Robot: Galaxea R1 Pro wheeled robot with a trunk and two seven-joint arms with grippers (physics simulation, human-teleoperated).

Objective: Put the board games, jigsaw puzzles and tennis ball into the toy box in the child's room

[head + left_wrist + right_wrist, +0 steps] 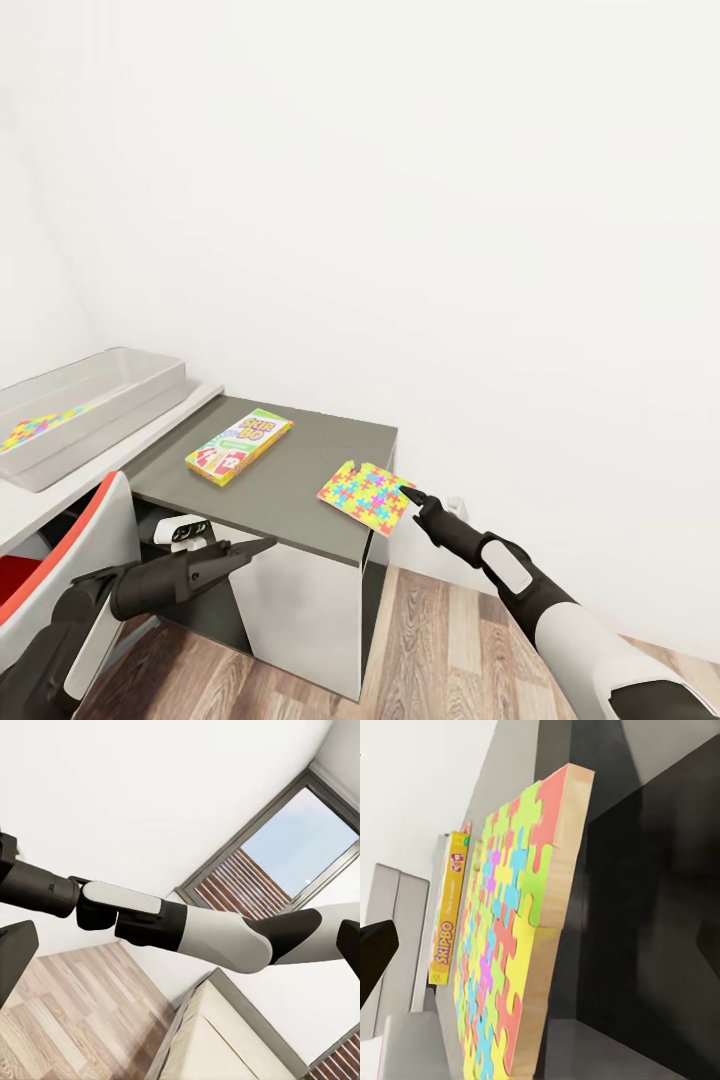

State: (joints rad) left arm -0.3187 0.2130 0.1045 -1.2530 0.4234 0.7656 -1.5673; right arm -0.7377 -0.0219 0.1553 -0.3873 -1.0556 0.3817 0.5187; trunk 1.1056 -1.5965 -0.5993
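Dark surface [290,480]: bare strip between the board game [240,446] and the jigsaw puzzle [366,496]; both lie flat, well apart.
Puzzle corner: overhangs the surface's right edge; open air beside and below it, wooden floor [440,650] underneath.
Right gripper [408,493]: fingers at that overhanging corner.
Back wall [450,250]: close behind the surface, blocks reach from the far side.
Toy box [100,400]: open-topped, low sides; a second puzzle [35,428] lies inside.
Chair [70,560]: stands at the near left, beside the left gripper [265,546].
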